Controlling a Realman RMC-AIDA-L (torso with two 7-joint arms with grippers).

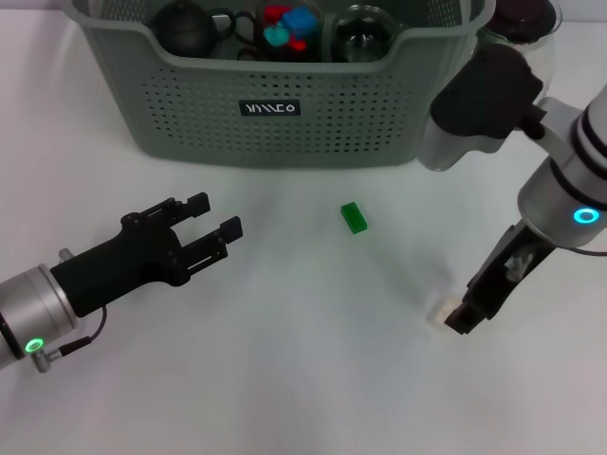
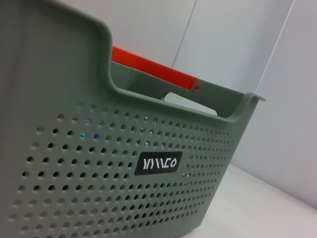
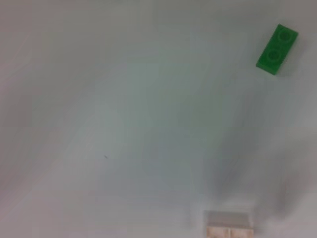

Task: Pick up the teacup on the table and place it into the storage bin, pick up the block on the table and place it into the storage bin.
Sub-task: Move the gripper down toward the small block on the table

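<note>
A small green block (image 1: 354, 217) lies on the white table in front of the storage bin (image 1: 190, 123); the right wrist view also shows the block (image 3: 276, 49). The bin is grey-green, perforated, with a black label (image 1: 269, 108), and fills the left wrist view (image 2: 99, 163). Inside its right end sits a round clear glass vessel that looks like the teacup (image 1: 360, 36). My left gripper (image 1: 213, 227) hovers open and empty to the block's left. My right gripper (image 1: 457, 318) points down at the table right of and nearer than the block.
The bin also holds a black teapot (image 1: 185, 27) and red and blue blocks (image 1: 289, 27). A clear glass pitcher (image 1: 446, 147) stands at the bin's right end, partly hidden by my right arm. A red bar (image 2: 153, 69) shows behind the bin's rim.
</note>
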